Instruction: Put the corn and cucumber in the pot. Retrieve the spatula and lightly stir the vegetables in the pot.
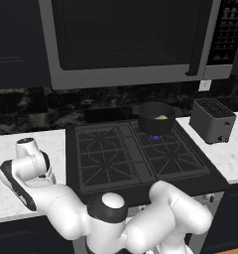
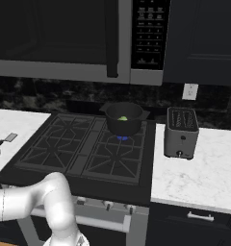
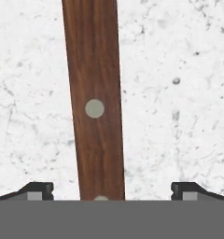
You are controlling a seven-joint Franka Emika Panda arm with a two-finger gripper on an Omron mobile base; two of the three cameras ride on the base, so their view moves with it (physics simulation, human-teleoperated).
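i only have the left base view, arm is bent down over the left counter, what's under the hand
Observer: The spatula handle lies on the white marble counter, running straight between the finger tips.
Operator: jaws open or closed on it
Observer: Open; the gripper has a fingertip on each side of the handle with counter showing in the gaps, not touching it.
Operator: where's the blade, i can't see it
Observer: In the right base view the spatula's light grey blade pokes out at the far left edge of the counter.
Operator: anything in the pot beyond that green bit
Observer: The pot shows a pale green-yellow patch inside; I cannot tell more.
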